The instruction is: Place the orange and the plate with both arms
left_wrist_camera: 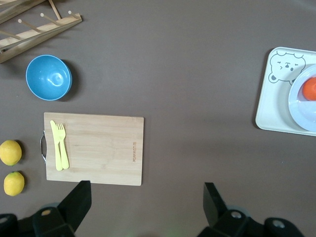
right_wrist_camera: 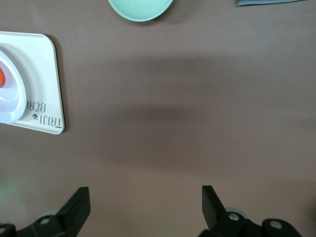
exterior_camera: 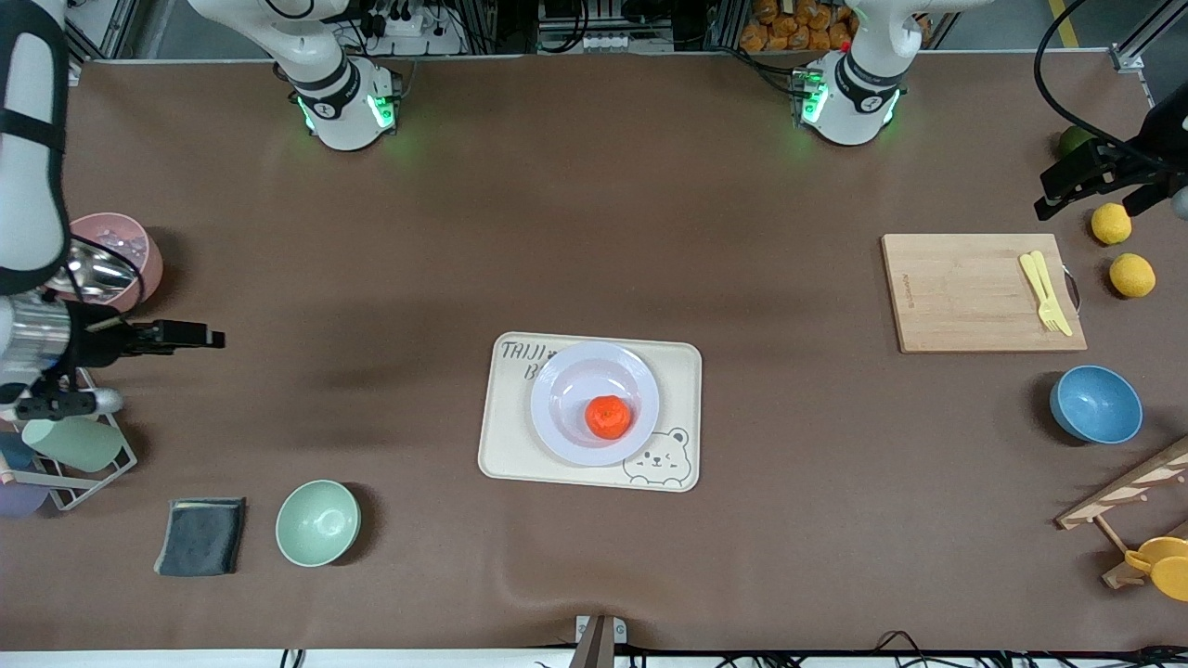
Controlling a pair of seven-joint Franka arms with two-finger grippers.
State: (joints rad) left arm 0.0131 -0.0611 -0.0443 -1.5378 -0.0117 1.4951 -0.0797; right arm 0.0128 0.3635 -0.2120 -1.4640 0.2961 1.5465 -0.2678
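The cream tray [exterior_camera: 501,445] is seen at mid-table, and the plate [exterior_camera: 568,436] is set on it. The plate is judged rigid, glossy and breakable, best taken at its wide rim. The orange [exterior_camera: 609,417] is found in the plate's well; it is judged light, slightly yielding and prone to roll, best pinched across its sides. The left gripper [left_wrist_camera: 145,207] is held spread and empty over bare table just beside the cutting board [left_wrist_camera: 98,148]. The right gripper [right_wrist_camera: 144,210] is likewise spread and empty over bare table toward the right arm's end.
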